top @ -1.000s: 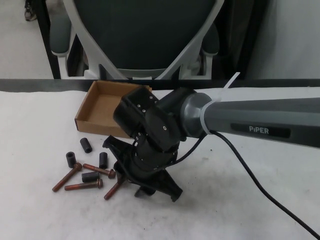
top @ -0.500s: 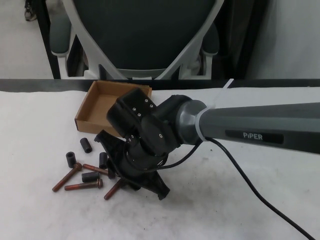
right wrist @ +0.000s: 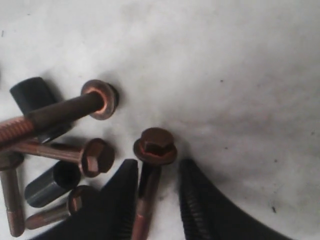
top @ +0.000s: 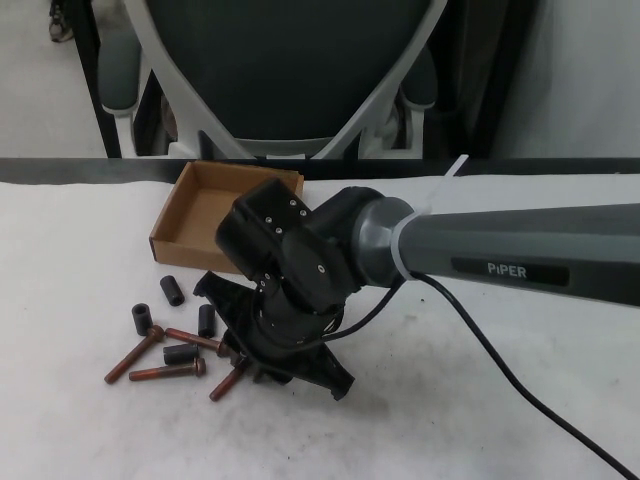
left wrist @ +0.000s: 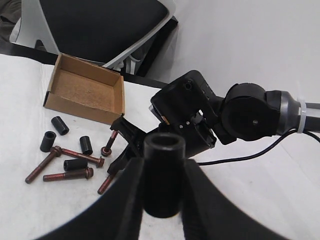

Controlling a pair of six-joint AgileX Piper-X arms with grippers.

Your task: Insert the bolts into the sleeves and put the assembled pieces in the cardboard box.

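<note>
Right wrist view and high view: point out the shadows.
Right wrist view: soft, thin shadows rim the bolt that the open right gripper straddles. High view: the right arm throws a faint, diffuse shadow on the white bench cover below its gripper; no glare.

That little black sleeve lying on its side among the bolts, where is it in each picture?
High view: the lying sleeve sits between two bolts.
Left wrist view: it lies between those bolts.
Right wrist view: it shows its open end, bolts either side.
Shared landmark: those two bolts' heads.
</note>
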